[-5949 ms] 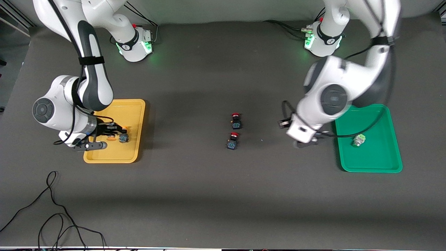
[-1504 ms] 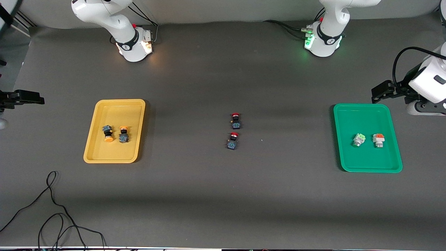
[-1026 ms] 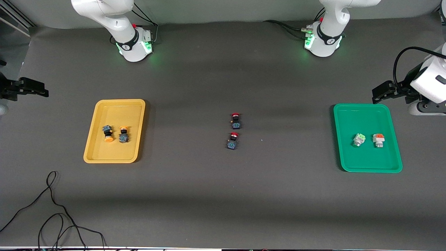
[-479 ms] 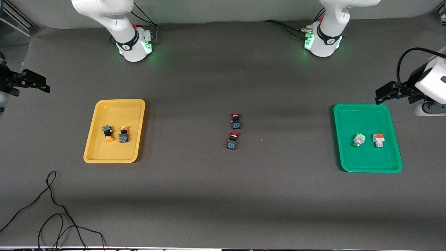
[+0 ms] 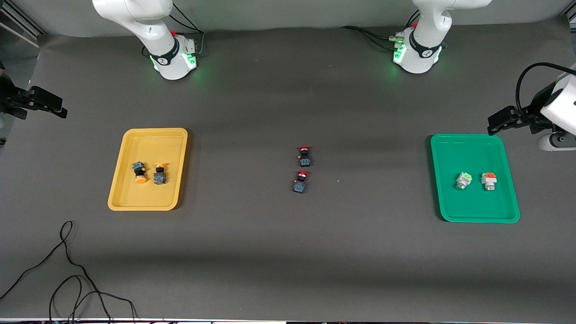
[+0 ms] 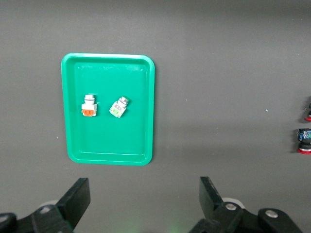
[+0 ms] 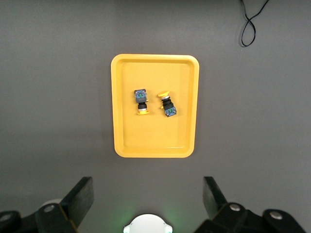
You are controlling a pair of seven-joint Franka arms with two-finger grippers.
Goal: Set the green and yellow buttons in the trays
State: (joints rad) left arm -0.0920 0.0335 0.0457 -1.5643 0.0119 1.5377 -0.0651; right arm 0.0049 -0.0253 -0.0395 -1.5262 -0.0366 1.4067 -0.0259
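The yellow tray (image 5: 148,137) lies toward the right arm's end and holds two orange-yellow-capped buttons (image 5: 140,173) (image 5: 159,173), side by side. The green tray (image 5: 472,207) lies toward the left arm's end and holds a pale-green-backed silver button (image 5: 463,181) and an orange-backed one (image 5: 488,181). My left gripper (image 5: 503,121) hangs open and empty, high over the table's edge at its own end. My right gripper (image 5: 45,104) hangs open and empty over its end. The wrist views look down on the green tray (image 6: 77,145) and yellow tray (image 7: 155,141) past the open left gripper (image 6: 144,191) and right gripper (image 7: 148,191).
Two red-capped dark switches (image 5: 304,156) (image 5: 300,181) lie mid-table between the trays, one nearer the front camera. A black cable (image 5: 67,270) loops on the cloth near the front edge at the right arm's end. The arm bases (image 5: 173,58) (image 5: 416,54) stand at the back.
Since the earliest frame both arms have lifted away from the trays, and each tray now holds a second button. Over the last second both grippers only drifted a little.
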